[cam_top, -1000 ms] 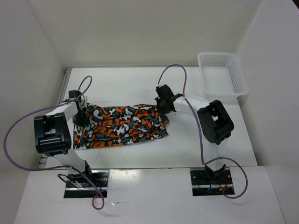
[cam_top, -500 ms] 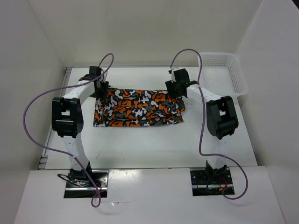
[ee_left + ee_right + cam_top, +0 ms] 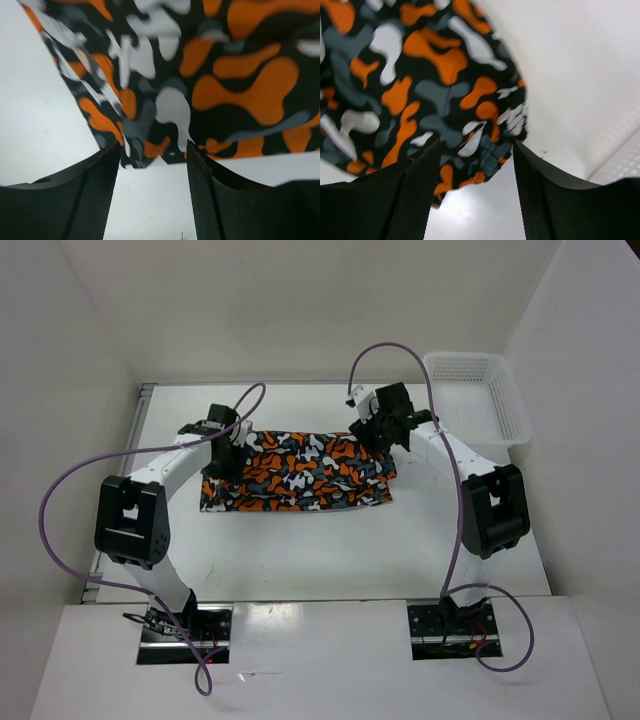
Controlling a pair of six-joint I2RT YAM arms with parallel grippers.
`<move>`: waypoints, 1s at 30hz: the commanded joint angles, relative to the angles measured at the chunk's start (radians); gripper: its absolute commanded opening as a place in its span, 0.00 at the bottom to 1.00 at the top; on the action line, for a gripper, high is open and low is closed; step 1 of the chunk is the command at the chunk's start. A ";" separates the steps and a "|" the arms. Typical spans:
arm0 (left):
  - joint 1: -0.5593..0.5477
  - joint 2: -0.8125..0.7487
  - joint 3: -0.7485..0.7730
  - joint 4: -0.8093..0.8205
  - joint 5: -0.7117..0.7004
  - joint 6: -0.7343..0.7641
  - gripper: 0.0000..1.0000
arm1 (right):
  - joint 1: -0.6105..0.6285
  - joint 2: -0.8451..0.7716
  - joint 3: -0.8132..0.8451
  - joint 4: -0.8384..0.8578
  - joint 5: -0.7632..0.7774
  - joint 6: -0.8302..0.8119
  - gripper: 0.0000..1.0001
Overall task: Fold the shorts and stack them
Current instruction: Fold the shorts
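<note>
The shorts [image 3: 300, 472] lie flat as a long folded band across the far half of the white surface [image 3: 300, 550], running left to right between the two arms. The left tool [image 3: 230, 450] hangs over the band's left end and the right tool [image 3: 385, 428] over its far right corner. Both tools stand wide, and neither grips anything.

Only the top view shows the whole layout. The white mesh basket [image 3: 476, 361] sits at the far right corner of the surface, well apart from the shorts. Purple cables [image 3: 58, 502] loop from each arm. The two base plates [image 3: 185, 625] are bolted at the near edge.

The left wrist view adds close detail. The left tool [image 3: 152, 147] has its dark, finely textured fingers [image 3: 97, 195] spread. Below the gap lies a corner of the shorts [image 3: 225, 75], with layered edges showing at the left. Bare surface [image 3: 40, 125] lies beside it.

The right wrist view shows the right tool [image 3: 476, 145] equally spread above a rounded corner of the shorts [image 3: 395, 75]. Pale surface [image 3: 570, 60] lies past it. A faintly dotted strip [image 3: 620, 167] at the lower right is too blurred to identify.

Plain white walls [image 3: 300, 300] close in the surface on the left, far and right sides.
</note>
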 commanded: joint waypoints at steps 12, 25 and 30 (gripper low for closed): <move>-0.018 -0.006 -0.177 0.073 -0.073 0.002 0.60 | 0.153 -0.134 -0.231 -0.165 -0.017 -0.309 0.64; -0.036 0.037 -0.166 0.131 -0.157 0.002 0.07 | 0.163 -0.105 -0.297 0.045 0.133 -0.334 0.45; -0.036 0.026 -0.154 0.189 -0.241 0.002 0.00 | 0.173 -0.094 -0.300 0.093 0.171 -0.354 0.25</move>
